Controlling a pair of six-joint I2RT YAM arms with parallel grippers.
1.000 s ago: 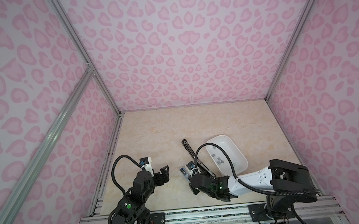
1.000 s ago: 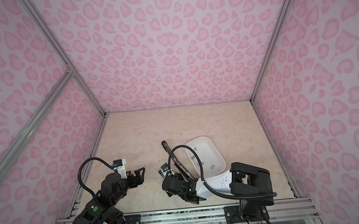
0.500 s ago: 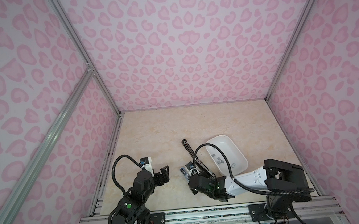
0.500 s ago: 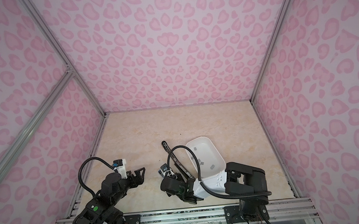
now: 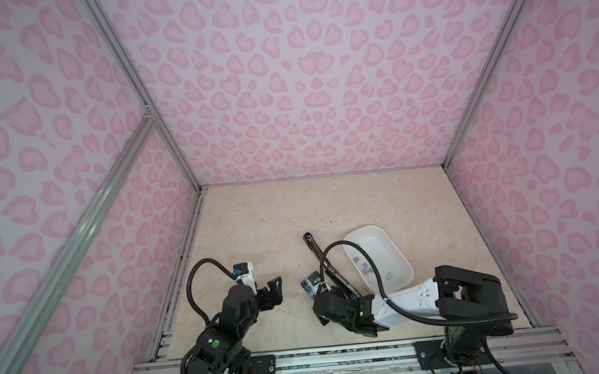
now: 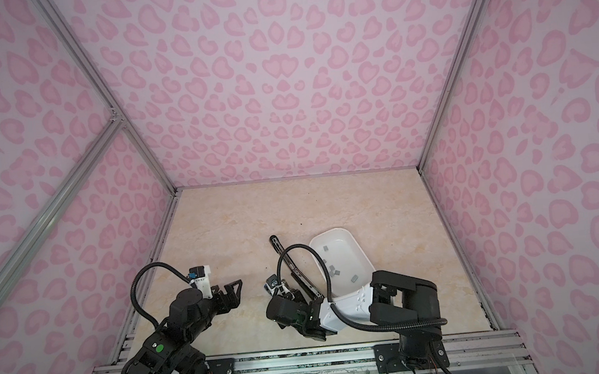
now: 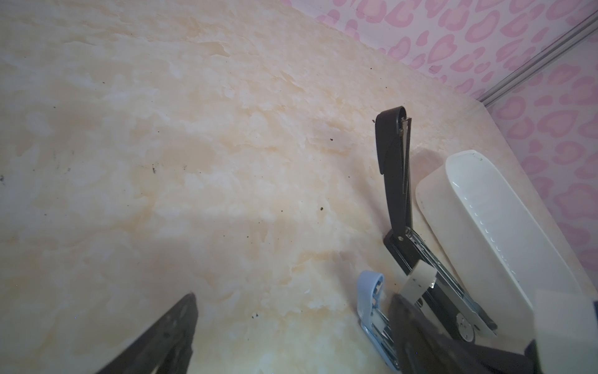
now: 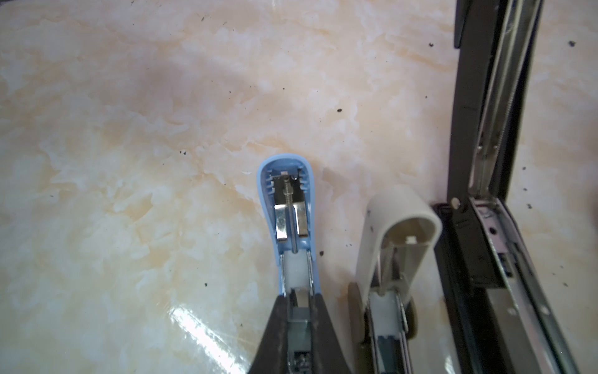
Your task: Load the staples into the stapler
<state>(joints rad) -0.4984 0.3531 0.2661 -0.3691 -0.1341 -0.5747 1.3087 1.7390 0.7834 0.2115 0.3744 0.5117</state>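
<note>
Three staplers lie open side by side on the marble table: a small blue stapler (image 8: 286,194) (image 5: 307,284), a beige one (image 8: 398,220) and a long black one (image 8: 485,162) (image 5: 318,256). My right gripper (image 8: 297,296) is shut on a grey block of staples (image 8: 297,327), held right over the blue stapler's open channel. More staples (image 5: 366,270) (image 6: 334,271) lie in the white tray (image 5: 363,228). My left gripper (image 5: 275,290) (image 7: 294,299) hovers open, left of the blue stapler, with nothing between its fingers.
The tray sits right of the black stapler, partly under my right arm's cable. Pink patterned walls close the table on three sides. An aluminium rail (image 5: 304,359) runs along the near edge.
My right wrist has slid slightly to the left over the blue stapler. The left arm has not moved.
</note>
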